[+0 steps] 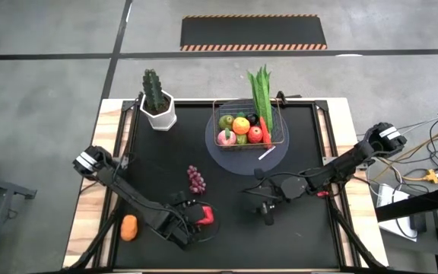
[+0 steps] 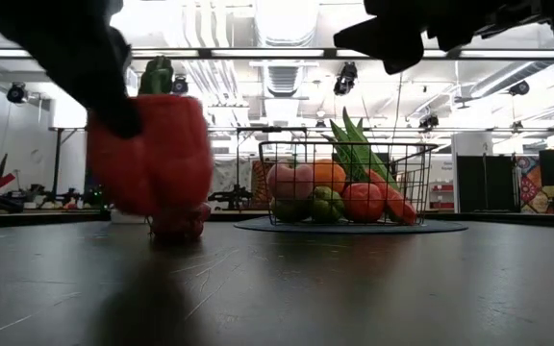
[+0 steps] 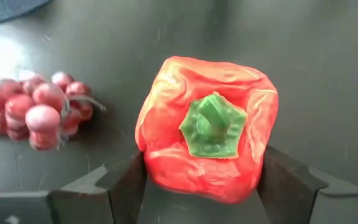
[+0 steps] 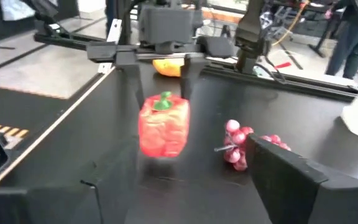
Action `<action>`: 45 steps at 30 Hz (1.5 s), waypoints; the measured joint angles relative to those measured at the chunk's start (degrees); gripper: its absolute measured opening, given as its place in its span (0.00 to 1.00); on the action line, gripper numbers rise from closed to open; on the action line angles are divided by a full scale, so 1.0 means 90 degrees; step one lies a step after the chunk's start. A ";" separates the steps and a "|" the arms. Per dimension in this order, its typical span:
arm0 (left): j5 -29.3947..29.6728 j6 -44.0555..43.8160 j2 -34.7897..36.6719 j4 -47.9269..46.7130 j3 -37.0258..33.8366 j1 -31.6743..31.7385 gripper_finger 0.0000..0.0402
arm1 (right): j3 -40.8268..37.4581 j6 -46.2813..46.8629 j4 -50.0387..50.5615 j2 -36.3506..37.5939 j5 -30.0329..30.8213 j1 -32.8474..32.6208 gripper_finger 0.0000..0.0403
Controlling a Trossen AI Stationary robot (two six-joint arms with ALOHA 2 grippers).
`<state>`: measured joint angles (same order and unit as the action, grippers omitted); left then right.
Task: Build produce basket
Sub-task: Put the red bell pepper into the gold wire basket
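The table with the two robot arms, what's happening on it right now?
The left gripper has its fingers on either side of a red bell pepper near the table's front. The right gripper hangs mid-table, holding nothing. The wire basket at the back already holds several fruits and a long leafy green. A grape bunch and an orange piece still lie outside it.

Both arms were dark, slender, multi-jointed assemblies. The left arm (image 1: 131, 199) and right arm (image 1: 341, 165) each carried a white-banded joint housing near the base. Jaws were flat, black, angular plates. Cables trailed beside the right arm.
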<state>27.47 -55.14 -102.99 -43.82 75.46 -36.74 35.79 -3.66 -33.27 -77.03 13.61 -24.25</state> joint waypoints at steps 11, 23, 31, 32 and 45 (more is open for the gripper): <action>0.0227 0.0448 0.0001 0.0215 0.0176 0.0474 0.59 | 0.0196 -0.0078 -0.0001 -0.0002 -0.0228 -0.0085 0.76; 0.0142 0.1554 0.0006 0.1010 0.0212 0.0931 0.59 | 0.0798 -0.0601 -0.0082 -0.1039 -0.0009 -0.0048 0.75; 0.0079 0.1575 0.0009 0.0993 0.0212 0.0963 0.59 | 0.1600 -0.0562 0.1320 -0.1558 0.0323 0.0155 0.75; 0.0077 0.1575 0.0009 0.0991 0.0210 0.0963 0.59 | 0.1667 -0.0544 0.1476 -0.1564 0.0321 0.0176 0.75; 0.0054 0.2406 0.0006 0.1490 0.0195 0.0987 0.59 | 0.2036 -0.0498 0.1800 -0.1856 -0.0278 0.0323 0.73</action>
<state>27.96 -33.49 -102.94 -30.41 77.21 -27.85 54.12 -8.14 -17.06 -93.74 11.10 -21.34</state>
